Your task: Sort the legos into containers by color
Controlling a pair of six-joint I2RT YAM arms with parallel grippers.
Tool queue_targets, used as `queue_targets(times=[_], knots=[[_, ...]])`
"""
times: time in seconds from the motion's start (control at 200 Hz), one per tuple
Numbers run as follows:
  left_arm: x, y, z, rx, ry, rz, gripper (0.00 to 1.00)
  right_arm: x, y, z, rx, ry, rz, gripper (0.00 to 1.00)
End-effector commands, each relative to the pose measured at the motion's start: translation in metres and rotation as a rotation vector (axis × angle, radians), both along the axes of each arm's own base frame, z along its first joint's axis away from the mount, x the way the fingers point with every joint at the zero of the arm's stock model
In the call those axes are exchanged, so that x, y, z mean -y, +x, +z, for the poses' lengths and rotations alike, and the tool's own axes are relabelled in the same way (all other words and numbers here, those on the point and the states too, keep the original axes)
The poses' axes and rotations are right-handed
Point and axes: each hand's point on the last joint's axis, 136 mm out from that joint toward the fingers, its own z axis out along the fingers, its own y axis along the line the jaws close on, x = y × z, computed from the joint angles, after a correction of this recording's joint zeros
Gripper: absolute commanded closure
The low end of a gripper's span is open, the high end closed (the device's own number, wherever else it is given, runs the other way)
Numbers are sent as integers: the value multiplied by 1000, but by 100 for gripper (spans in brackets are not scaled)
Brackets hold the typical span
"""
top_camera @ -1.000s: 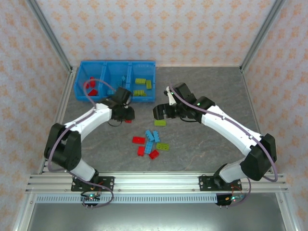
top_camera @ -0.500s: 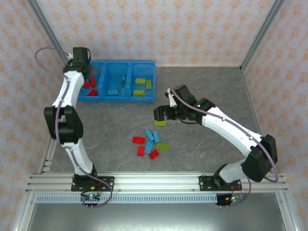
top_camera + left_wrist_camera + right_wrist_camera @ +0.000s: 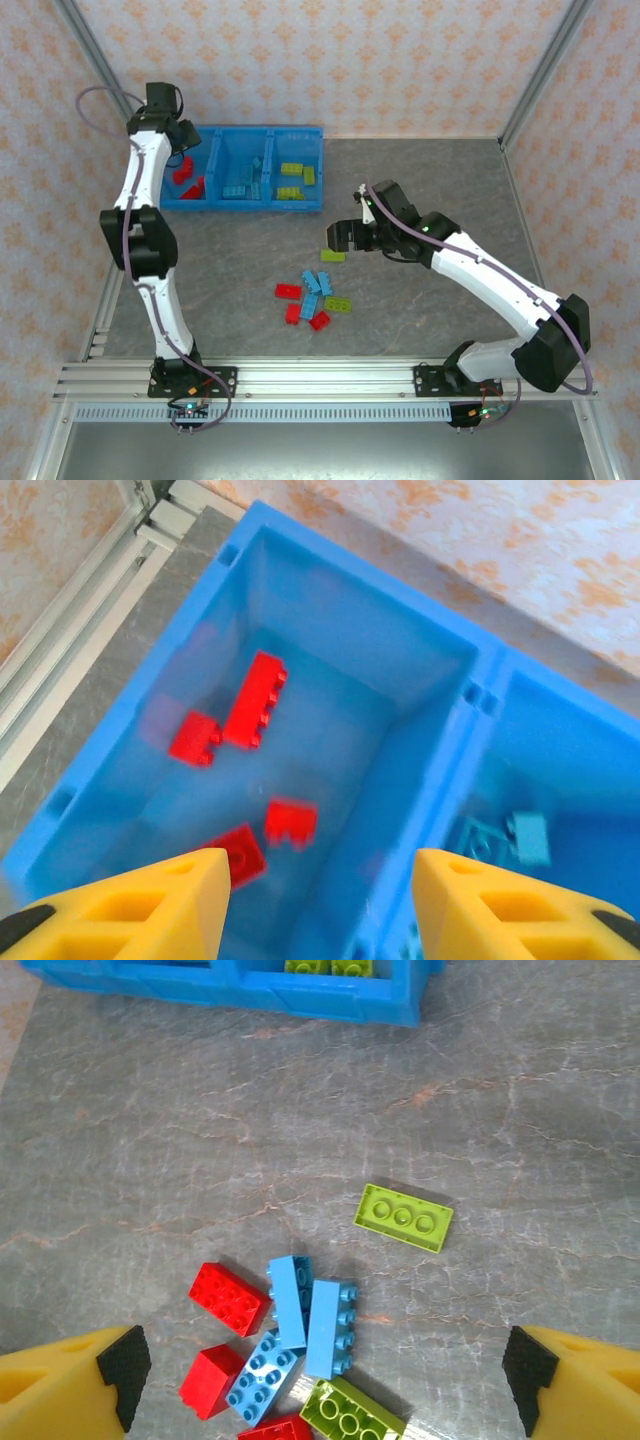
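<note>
Your left claw (image 3: 318,885) hangs spread and empty over the bin's (image 3: 250,206) end compartment (image 3: 372,630), where the red legos (image 3: 255,700) lie. That side's drop looks finished, so lift it straight up past the bin wall before swinging it anywhere. The step to get right belongs to your right claw (image 3: 340,240), spread wide with nothing in it. It hovers over the counter (image 3: 520,1090) in front of the bin's opposite end. The lone yellow-green brick (image 3: 404,1218) lies flat, studs down, on the bin side of the claw's centre line. Ease toward the bin until the brick sits midway between the fingers, turn the wrist so they close across its short width, then descend squarely. The mixed cluster (image 3: 300,1325) lies near, farther from the bin, so keep the fingers off it. Carry the brick to the yellow-green compartment (image 3: 296,150).
</note>
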Motion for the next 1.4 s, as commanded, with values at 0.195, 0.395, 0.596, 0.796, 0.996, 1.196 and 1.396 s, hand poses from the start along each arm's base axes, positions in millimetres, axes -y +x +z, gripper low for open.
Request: queue_targets(times=[0.195, 0.395, 0.596, 0.796, 0.996, 1.196, 1.396], knots=[[149, -129, 104, 285, 21, -440, 50, 4, 20, -53, -96, -117, -92, 7], [244, -220, 71, 250, 155, -985, 47, -2, 30, -93, -159, -207, -70, 8], [255, -263, 31, 325, 282, -1238, 24, -12, 40, -136, -322, -285, -141, 6], [273, -301, 1, 334, 260, -1495, 2, -30, 57, -162, -371, -251, -199, 0], [274, -300, -5, 287, 243, -1512, 0, -37, 58, -188, -423, -301, -185, 3], [274, -303, -5, 304, 254, -1519, 0, -19, 52, -201, -410, -447, -205, 19], [271, -301, -7, 297, 266, -1508, 0, -17, 41, -191, -403, -461, -190, 33]])
